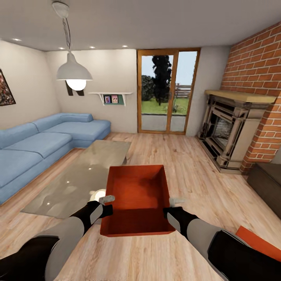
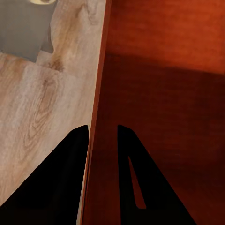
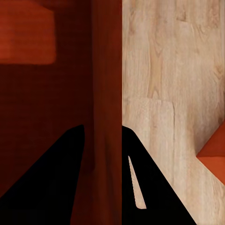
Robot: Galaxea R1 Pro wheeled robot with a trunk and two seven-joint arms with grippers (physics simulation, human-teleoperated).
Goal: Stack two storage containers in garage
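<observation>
While both arms reach out in front of the robot, they hold one orange-red bin (image 1: 136, 199) up over the wood floor (image 1: 187, 164) of the living room. The left gripper (image 1: 108, 200) pinches the bin's left wall, and the right gripper (image 1: 174, 201) pinches its right wall. In the left wrist view the jaws sit one on each side of the thin wall (image 2: 96, 122), closed on it. The right wrist view shows the same thing on the other wall (image 3: 107, 93). So each set of jaws is gripping the bin.

The bin is open at the top and has nothing in it. It hangs just beside the glass coffee table, with the blue sofa (image 1: 43, 144) farther to the left and the brick fireplace (image 1: 234, 128) to the right. A corner of the second bin (image 1: 259, 244) pokes out low on the right, just past the right arm.

I think the robot is at the carrying step for the first bin. Next it needs to turn away from this room and roll to the garage. Both arms should stay level and keep the same gap, or the bin could slip or tip. It must also steer clear of the coffee table and the second bin.
</observation>
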